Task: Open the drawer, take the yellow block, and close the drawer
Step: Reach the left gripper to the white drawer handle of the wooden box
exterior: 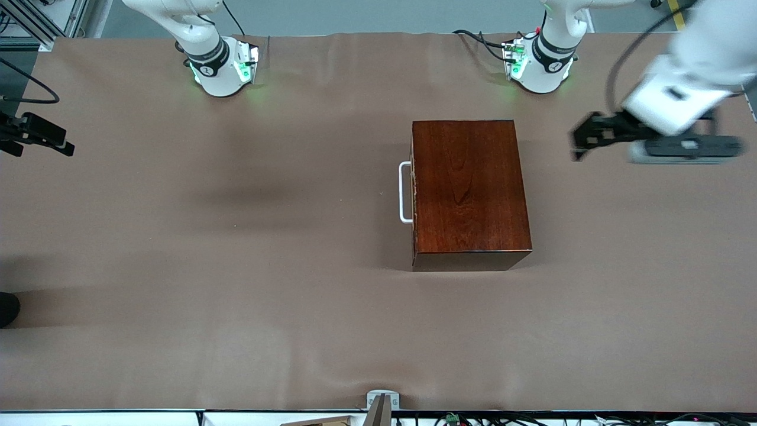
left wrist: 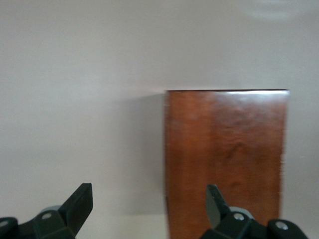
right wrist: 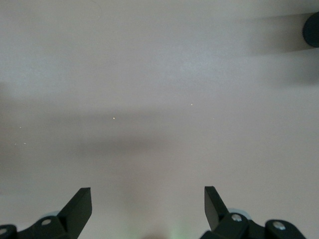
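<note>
So the drawer point(exterior: 413, 192) is fully shut inside the dark wooden box point(exterior: 467, 189) mid-table, its white handle point(exterior: 404, 192) facing the right arm's end, presumably for a pull from there. The yellow block is not visible, likely inside. The left gripper point(exterior: 582, 141), fingers spread and empty, hangs over bare cloth beside the box. The right gripper point(right wrist: 148, 206), released wide, waits over empty tablecloth point(exterior: 236, 296).

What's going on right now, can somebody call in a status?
Left gripper open, up beside the wooden box. Right gripper open over bare table. Drawer shut, handle untouched, yellow block unseen. Nothing in the way.
</note>
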{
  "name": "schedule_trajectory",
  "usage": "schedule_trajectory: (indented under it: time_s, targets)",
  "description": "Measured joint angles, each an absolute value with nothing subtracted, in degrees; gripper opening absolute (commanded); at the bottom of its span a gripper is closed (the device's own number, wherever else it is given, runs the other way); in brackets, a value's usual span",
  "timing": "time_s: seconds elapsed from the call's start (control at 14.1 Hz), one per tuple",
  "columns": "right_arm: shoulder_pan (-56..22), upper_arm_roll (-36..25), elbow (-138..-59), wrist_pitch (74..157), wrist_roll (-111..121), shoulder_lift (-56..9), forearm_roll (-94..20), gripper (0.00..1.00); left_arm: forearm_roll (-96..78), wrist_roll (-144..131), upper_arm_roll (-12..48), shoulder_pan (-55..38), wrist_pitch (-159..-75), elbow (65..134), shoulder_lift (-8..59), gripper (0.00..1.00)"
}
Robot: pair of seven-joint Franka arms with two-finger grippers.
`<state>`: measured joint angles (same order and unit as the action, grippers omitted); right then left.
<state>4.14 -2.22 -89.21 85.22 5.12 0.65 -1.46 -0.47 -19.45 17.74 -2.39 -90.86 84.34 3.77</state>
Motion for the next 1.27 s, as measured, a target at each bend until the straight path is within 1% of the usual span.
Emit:
schedule_trajectory:
  time_s: [0.14,0.21,0.5,0.64,0.78,0.92,1.27]
  targets:
    - [4.13,-2.2,-89.27,85.22,5.12,0.61,-1.46,1.0,-0.52,-27.82,22.57,-5.18,-90.89,82.38,6.61,1.0]
    - [4.12,-2.19,-89.29,85.23,5.12,0.59,-1.46,1.0,-0.52,-31.82,23.85,-7.81,-90.89,81.06,8.23,1.0]
    - [4.09,-2.14,-89.36,85.24,5.12,0.5,-1.46,1.0,-0.52,-40.65,24.05,-20.19,-91.65,76.7,15.43,1.0]
    - [4.08,-2.13,-89.39,85.31,5.12,0.44,-1.46,1.0,-0.52,-43.59,23.51,-24.99,-94.52,75.89,19.1,1.0]
    - [4.07,-2.12,-89.42,85.55,5.12,0.36,-1.46,1.0,-0.06,-46.62,21.84,-29.67,-97.83,75.43,22.41,1.0]
    - [4.06,-2.11,-89.47,85.61,5.12,0.29,-1.46,1.0,3.0,-48.1,19.0,-34.78,-99.04,75.13,25.34,1.0]
    - [4.06,-2.11,-89.56,85.67,5.12,0.09,-1.46,1.0,5.29,-48.69,8.58,-46.49,-99.74,74.84,30.96,1.0]
